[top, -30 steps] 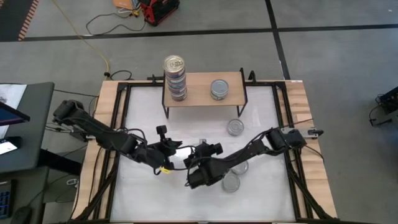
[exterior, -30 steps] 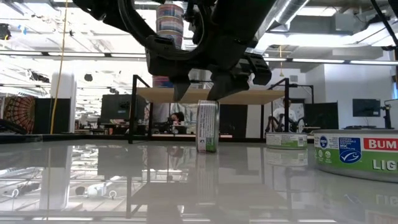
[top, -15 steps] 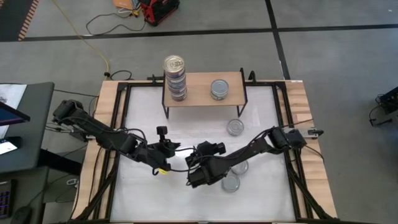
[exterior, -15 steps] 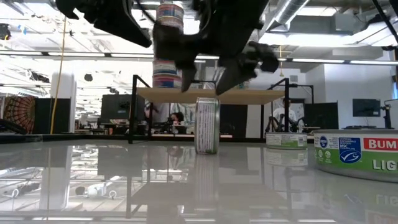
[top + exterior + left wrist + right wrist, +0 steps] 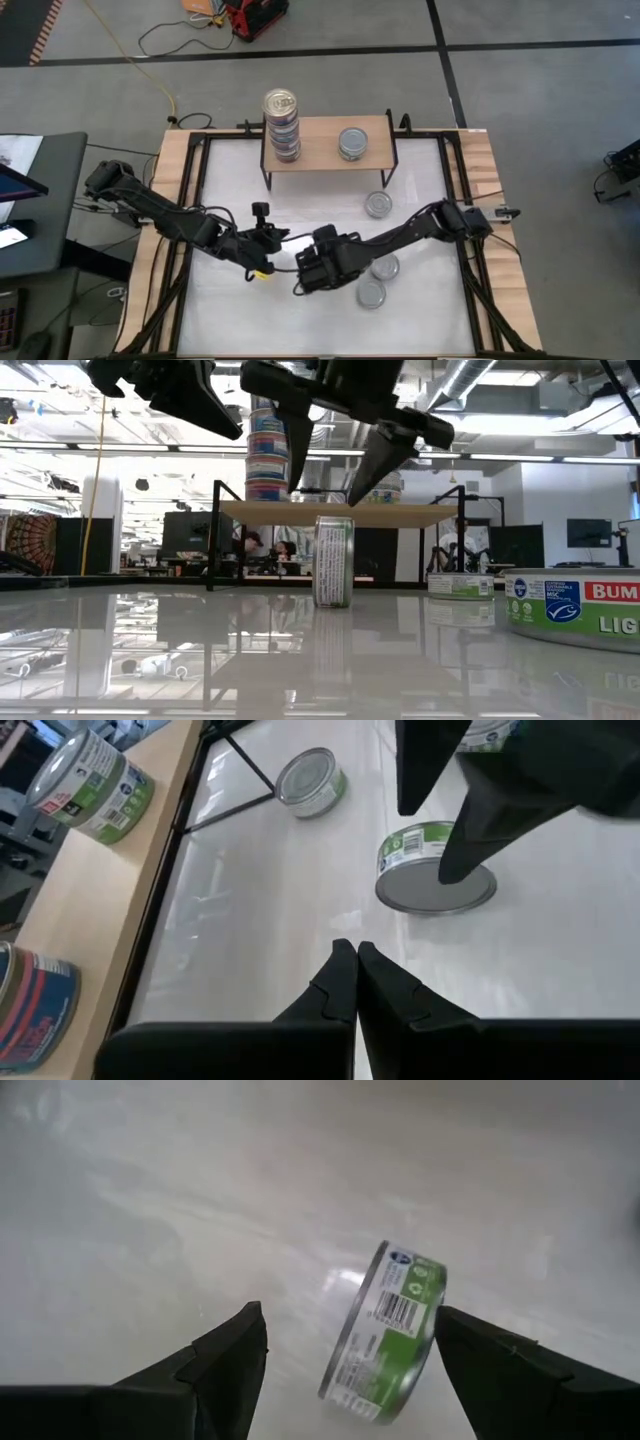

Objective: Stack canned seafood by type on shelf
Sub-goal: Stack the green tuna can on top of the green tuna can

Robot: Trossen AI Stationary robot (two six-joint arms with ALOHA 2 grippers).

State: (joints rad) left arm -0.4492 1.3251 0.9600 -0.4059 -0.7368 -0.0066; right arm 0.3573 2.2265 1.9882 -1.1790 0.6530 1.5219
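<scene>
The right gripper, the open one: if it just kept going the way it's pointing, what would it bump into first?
Most likely the green-labelled can standing on its edge on the white table. It sits just ahead of the right gripper, between the spread fingers, though depth is hard to judge.

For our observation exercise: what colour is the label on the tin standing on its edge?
Green, with a white barcode patch, on the tin. Right wrist view shows it best.
</scene>
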